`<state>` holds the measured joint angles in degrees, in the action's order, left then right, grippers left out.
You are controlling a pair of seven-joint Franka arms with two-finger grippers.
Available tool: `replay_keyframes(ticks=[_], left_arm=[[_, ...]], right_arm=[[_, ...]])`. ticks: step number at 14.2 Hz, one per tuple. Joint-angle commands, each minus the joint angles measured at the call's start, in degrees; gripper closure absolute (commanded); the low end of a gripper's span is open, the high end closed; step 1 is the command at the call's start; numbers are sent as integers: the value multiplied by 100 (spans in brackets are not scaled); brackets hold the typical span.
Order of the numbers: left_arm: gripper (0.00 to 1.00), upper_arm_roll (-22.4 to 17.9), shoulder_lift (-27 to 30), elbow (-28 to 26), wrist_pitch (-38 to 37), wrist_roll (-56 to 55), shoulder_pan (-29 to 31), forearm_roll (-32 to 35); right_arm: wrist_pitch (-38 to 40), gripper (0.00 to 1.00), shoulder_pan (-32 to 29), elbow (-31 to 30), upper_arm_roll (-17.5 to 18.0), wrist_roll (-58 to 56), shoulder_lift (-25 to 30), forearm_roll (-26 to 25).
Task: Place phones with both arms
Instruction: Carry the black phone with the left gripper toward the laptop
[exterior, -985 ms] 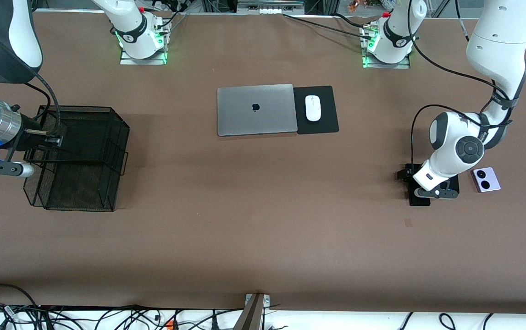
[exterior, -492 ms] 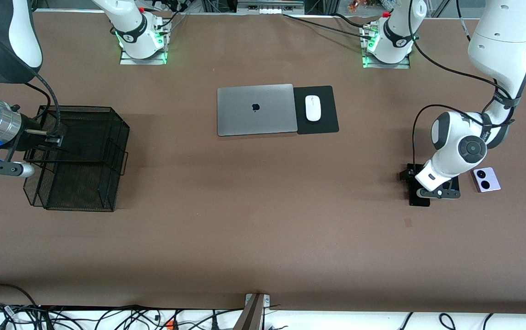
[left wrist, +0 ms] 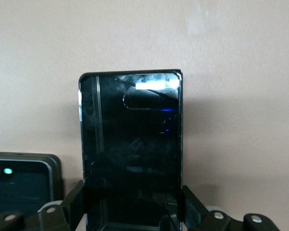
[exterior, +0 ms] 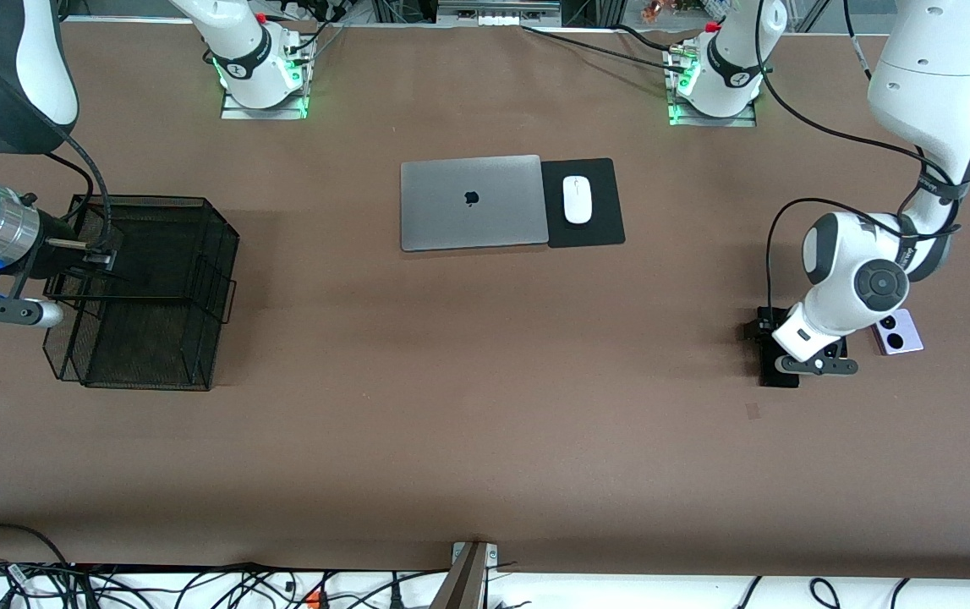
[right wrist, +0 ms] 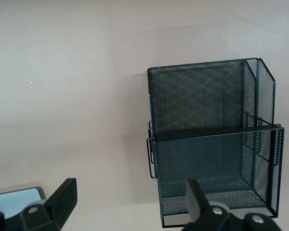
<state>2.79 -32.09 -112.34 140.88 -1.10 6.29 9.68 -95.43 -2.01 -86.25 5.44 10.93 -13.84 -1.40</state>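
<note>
1. My left gripper (left wrist: pixel 132 211) has its fingers pinching the long slim black phone (left wrist: pixel 131 144), low near the bench's left-arm end.
2. The small black phone (left wrist: pixel 19 185) and the lavender phone (exterior: pixel 903 332) lie beside it, not yet placed.
3. My right gripper (right wrist: pixel 127 202) waits, fingers spread, over the empty-looking mesh basket (exterior: pixel 197 254).

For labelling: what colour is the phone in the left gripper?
Glossy black phone, clearest in the left wrist view.
</note>
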Motion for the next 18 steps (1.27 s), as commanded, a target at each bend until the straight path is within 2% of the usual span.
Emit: replay_keyframes(ticks=[1, 5, 9, 15, 18], left_arm=[[70, 11, 62, 457, -640, -31, -93, 43], [70, 38, 54, 756, -921, -267, -260, 25], [70, 38, 53, 1011, -1080, -812, -751, 25], [70, 29, -69, 1442, -1422, -2541, -1963, 52], [70, 29, -490, 2020, -1633, -3456, -2570, 52]], right_arm=[[33, 0, 7, 12, 1, -21, 39, 26], [33, 0, 7, 12, -8, -21, 39, 26], [33, 0, 7, 12, 1, -21, 39, 26], [24, 0, 7, 12, 1, -21, 39, 26], [24, 0, 7, 12, -8, -21, 31, 26]])
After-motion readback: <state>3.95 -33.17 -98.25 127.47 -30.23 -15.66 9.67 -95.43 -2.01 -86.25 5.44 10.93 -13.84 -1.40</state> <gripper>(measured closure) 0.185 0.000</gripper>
